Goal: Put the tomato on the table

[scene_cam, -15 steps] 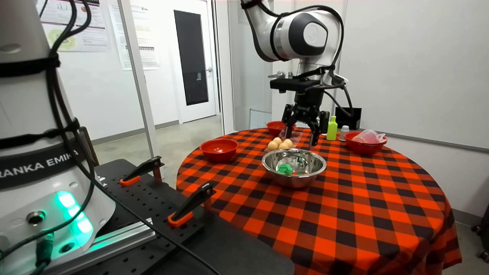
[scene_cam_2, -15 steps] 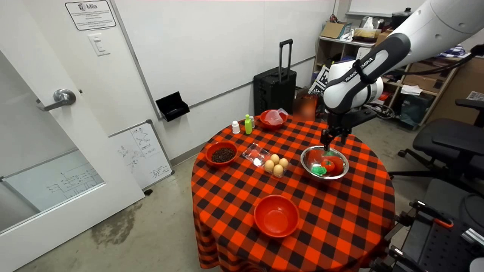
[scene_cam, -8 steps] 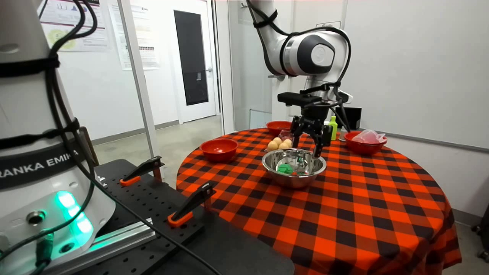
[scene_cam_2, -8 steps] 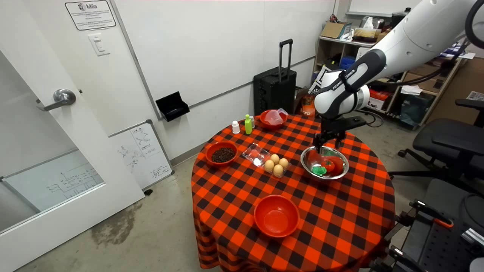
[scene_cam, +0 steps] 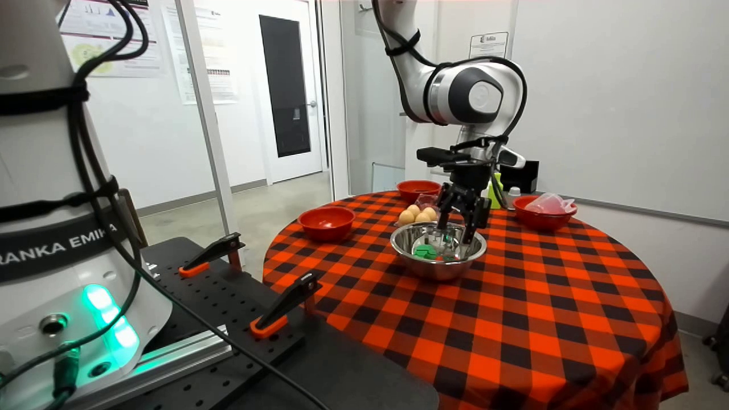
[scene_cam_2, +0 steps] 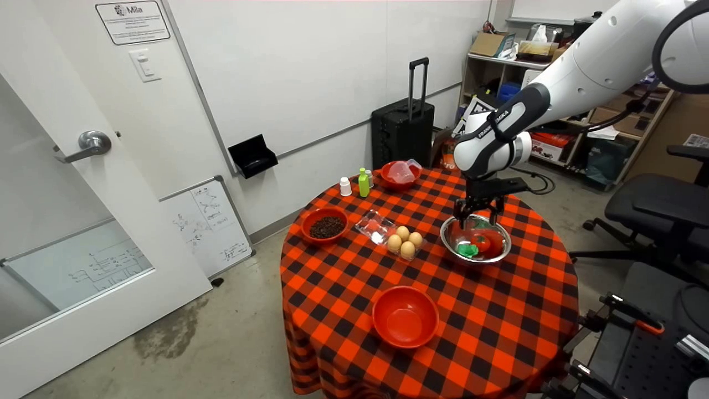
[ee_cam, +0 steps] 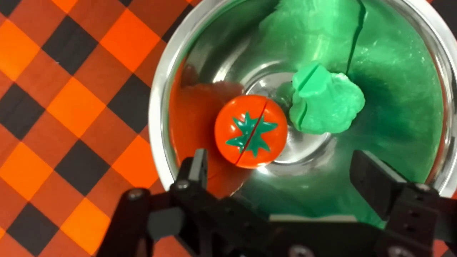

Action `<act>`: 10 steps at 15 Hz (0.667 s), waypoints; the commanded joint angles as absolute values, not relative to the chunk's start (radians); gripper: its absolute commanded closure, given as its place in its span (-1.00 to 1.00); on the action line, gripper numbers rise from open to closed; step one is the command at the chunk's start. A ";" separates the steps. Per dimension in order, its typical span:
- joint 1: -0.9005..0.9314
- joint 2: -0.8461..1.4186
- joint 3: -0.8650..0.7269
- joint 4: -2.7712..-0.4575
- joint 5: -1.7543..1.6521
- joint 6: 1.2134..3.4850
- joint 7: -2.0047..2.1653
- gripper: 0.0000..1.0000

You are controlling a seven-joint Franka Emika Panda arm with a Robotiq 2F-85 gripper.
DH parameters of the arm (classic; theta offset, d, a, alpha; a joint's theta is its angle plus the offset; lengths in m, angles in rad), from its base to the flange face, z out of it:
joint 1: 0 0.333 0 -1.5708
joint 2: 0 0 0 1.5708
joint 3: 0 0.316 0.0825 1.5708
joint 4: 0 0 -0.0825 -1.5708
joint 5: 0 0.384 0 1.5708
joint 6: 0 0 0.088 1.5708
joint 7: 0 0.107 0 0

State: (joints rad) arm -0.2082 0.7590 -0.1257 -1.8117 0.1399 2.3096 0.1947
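The tomato [ee_cam: 251, 131] is red with a green star-shaped top and a cut line across it. It sits in the shiny metal bowl [ee_cam: 157, 107], beside a green vegetable piece [ee_cam: 328, 103]. The tomato also shows in an exterior view [scene_cam_2: 481, 243]. The bowl stands on the round table [scene_cam: 541, 319] with its red-and-black checked cloth. My gripper [ee_cam: 280, 153] is open with nothing between its fingers. It points down over the bowl, its fingertips around rim height in both exterior views [scene_cam: 455, 233] [scene_cam_2: 479, 224]. In the wrist view the tomato lies nearer the left finger, apart from it.
Several eggs [scene_cam_2: 404, 242] in a clear carton lie beside the metal bowl. A red bowl [scene_cam_2: 407, 339], a red bowl with dark beans [scene_cam_2: 325, 240] and a red bowl with a clear jug [scene_cam_2: 396, 186] stand around. A green bottle [scene_cam_2: 363, 184] and white cup [scene_cam_2: 345, 187] stand near the edge.
The arm has come down, and the gripper has moved from above the bowl to its rim, shifting slightly right in an exterior view. The tomato and bowl have not moved.
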 commanded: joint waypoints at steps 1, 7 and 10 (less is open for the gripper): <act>-0.210 0.791 -0.128 -1.770 0.194 2.282 0.250 -1.00; -0.196 0.804 -0.146 -1.807 0.208 2.376 0.294 -1.00; -0.198 0.817 -0.150 -1.826 0.212 2.408 0.310 -1.00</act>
State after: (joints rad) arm -0.2085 0.8021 -0.1377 -1.8115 0.1881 2.3695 0.2895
